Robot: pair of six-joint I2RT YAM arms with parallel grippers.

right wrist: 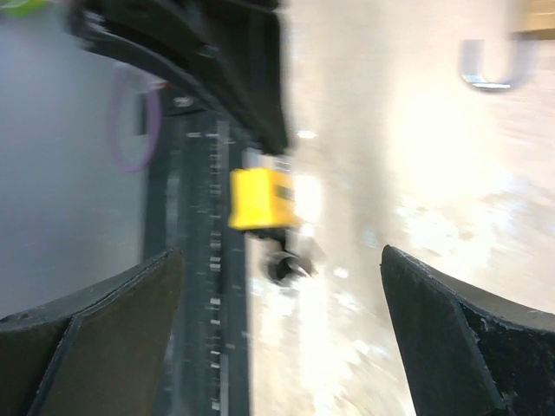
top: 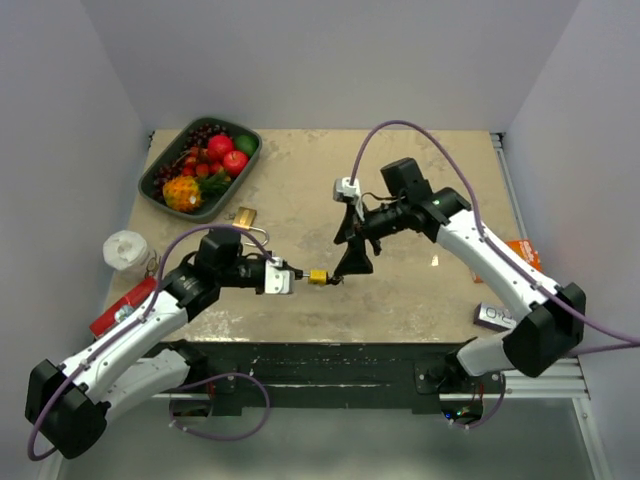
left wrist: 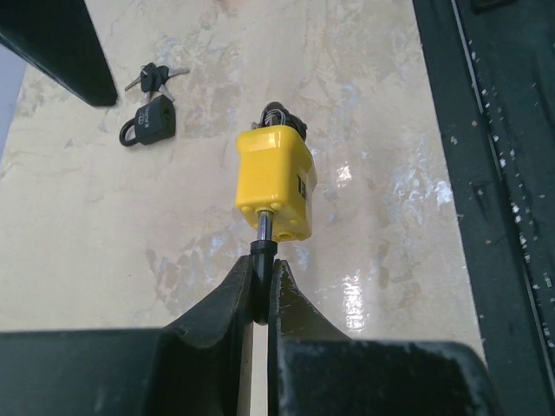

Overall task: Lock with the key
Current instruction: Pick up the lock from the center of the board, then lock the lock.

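Green tray (top: 213, 211) holds fruit (top: 210, 160), yellow padlock (top: 318, 277) well apart.

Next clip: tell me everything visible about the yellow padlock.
The padlock has a blocky yellow body, plastic-looking, with a small dark label on one side and dark keys on a ring at its far end; whether the shackle is latched cannot be told. The shackle comes out of its near face, its black part pinched by the left fingers. It is roughly level, at the middle of the table. The open right fingers flank it without touching.
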